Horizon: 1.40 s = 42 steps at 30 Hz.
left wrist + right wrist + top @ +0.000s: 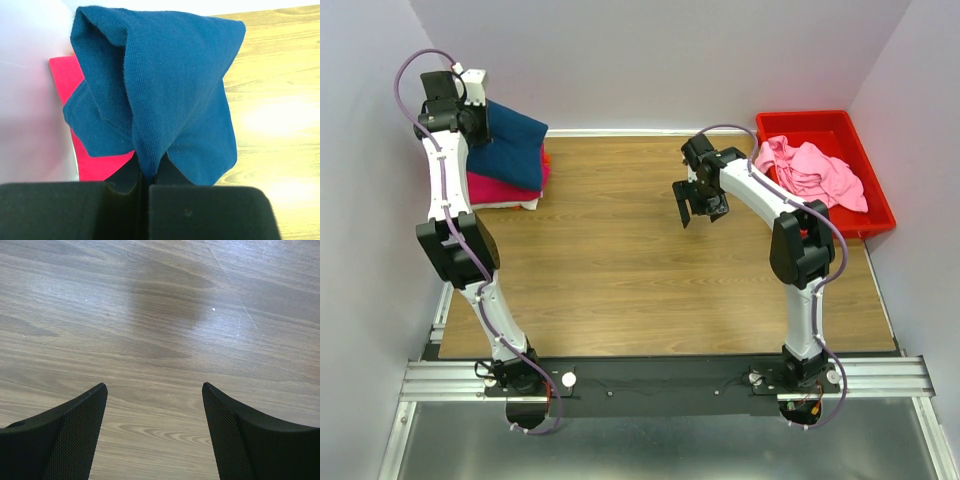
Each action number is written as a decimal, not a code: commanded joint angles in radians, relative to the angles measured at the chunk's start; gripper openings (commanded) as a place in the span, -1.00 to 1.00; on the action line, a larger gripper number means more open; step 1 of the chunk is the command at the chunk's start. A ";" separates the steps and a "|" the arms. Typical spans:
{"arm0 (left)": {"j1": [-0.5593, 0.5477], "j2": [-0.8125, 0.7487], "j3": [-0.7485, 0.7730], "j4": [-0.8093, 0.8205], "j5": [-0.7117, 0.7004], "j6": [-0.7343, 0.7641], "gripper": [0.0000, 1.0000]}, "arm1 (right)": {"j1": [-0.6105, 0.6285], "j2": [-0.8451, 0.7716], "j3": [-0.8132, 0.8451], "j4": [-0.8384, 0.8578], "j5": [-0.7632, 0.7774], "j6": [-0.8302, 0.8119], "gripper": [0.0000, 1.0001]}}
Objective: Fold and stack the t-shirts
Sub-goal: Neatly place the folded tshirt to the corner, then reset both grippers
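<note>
The navy blue t-shirt hangs folded at the back left, over the folded magenta t-shirt on the table. My left gripper is shut on a bunched fold of the navy t-shirt; the magenta one shows beneath it. The print is hidden. The light pink t-shirt lies crumpled in the red bin at the back right. My right gripper is open and empty above the bare table, its fingertips wide apart.
The wooden table stretches between the arms. Pale walls close in on the left, back and right. The stack sits tight against the left wall.
</note>
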State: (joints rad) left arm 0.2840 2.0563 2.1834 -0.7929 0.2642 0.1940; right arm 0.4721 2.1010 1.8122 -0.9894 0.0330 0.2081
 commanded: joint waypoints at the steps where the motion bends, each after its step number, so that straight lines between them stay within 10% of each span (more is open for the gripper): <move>1: 0.012 -0.061 0.001 0.043 0.021 -0.004 -1.00 | 0.002 0.028 0.032 -0.018 0.011 -0.009 0.67; 16: 0.032 0.022 0.001 0.041 -0.060 -0.033 -0.98 | 0.002 0.034 0.035 -0.025 0.011 -0.009 0.67; 21: 0.030 0.080 0.022 0.027 -0.153 -0.082 0.26 | 0.002 0.033 0.033 -0.026 0.010 -0.010 0.67; 23: 0.030 0.085 0.026 0.023 -0.222 -0.094 0.40 | 0.002 0.027 0.032 -0.025 0.011 -0.010 0.68; 42: -0.231 -0.301 -0.483 0.451 -0.304 -0.324 0.50 | -0.013 -0.116 0.006 0.126 0.099 0.043 0.74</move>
State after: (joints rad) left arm 0.1761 1.8828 1.7969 -0.5213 -0.0502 -0.0498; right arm 0.4713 2.0792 1.8233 -0.9562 0.0818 0.2184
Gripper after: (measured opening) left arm 0.749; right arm 0.864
